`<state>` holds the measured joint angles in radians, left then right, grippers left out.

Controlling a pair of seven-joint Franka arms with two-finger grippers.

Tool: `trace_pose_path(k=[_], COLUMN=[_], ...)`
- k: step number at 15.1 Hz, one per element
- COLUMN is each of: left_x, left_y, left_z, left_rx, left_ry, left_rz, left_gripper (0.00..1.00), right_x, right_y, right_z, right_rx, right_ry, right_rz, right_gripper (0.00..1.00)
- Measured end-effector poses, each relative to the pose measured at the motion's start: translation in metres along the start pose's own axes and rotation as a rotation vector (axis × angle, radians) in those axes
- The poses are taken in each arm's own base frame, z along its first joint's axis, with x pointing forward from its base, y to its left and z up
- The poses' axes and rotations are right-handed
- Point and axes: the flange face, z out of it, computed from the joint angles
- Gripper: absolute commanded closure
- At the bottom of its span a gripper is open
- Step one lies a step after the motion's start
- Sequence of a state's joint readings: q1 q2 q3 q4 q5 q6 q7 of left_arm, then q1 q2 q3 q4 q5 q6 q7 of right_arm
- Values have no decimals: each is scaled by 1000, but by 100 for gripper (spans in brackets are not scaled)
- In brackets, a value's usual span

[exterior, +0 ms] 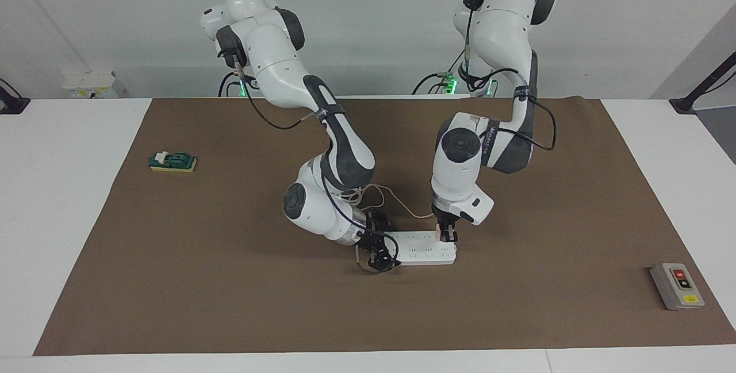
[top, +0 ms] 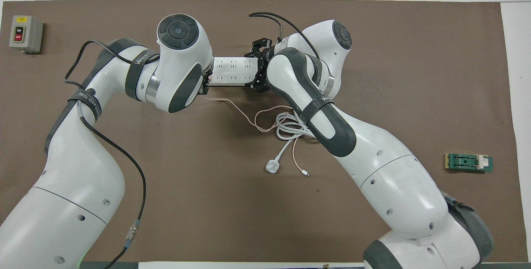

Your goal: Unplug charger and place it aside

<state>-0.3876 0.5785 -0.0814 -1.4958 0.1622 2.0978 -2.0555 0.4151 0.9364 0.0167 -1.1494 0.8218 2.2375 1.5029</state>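
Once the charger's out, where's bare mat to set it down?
Bare mat lies between the power strip and the switch box, and between the strip and the green block. Crowded: the left gripper on the charger, the right gripper at the strip's other end, and the cables nearer the robots.

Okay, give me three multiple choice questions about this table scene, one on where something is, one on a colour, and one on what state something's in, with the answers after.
1. Where is the left end effector?
A. over the grey switch box
B. at the power strip's end toward the left arm
C. over the green block

2. What colour is the charger's cable?
A. black
B. blue
C. pale pink

3. How does the right end effector stand?
A. at the power strip, at its other end
B. raised high above the mat
C. resting on the switch box

Answers: B, it points down at that end; C, thin pink loops lie on the mat; A, it flanks the strip's end.
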Motion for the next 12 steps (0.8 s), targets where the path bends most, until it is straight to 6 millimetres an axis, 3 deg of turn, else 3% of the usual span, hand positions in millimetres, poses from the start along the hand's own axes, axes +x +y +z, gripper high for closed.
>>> trace_pose_path(k=[12], left_x=[0], left_y=[0], left_z=[-1], left_rx=[1], left_ry=[3], left_rz=[11], left_gripper=[100], right_x=[0], right_y=[0], right_z=[0], right_rx=[1], right_ry=[0], right_rz=[0], right_gripper=[100])
